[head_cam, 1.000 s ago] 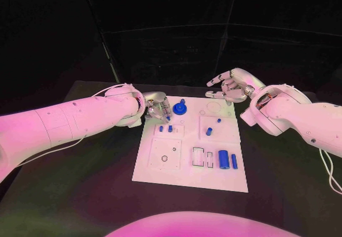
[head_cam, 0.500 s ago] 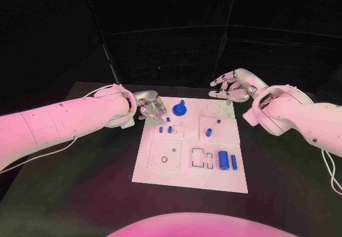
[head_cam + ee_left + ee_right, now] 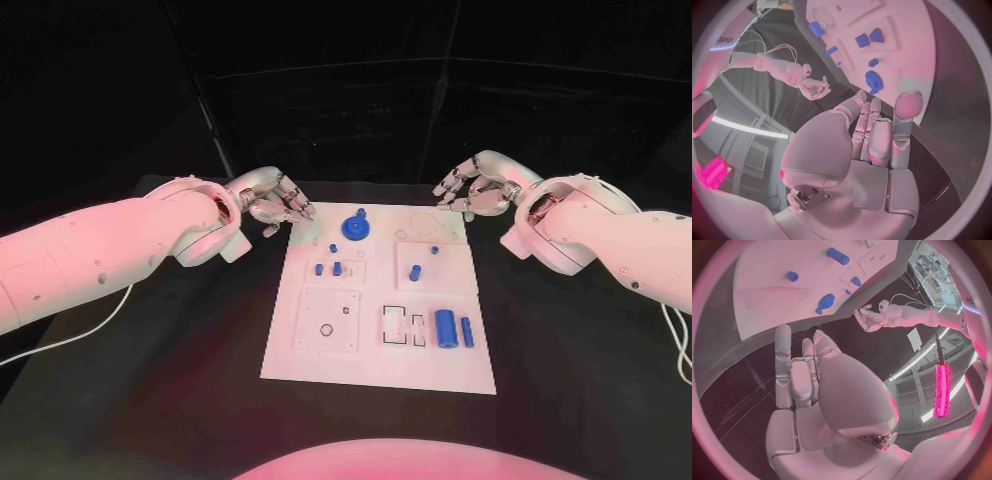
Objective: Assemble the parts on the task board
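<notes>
The task board (image 3: 378,345) is laid flat in the middle of the black counter (image 3: 173,340), with small blue parts (image 3: 449,328) set on it (the largest, a blue cylinder, is near its near right corner). The left hand (image 3: 274,207) is held just off the board's far left corner, fingers loosely curled, nothing gripped. The right hand (image 3: 476,188) is poised beyond the far right corner, likewise empty.
</notes>
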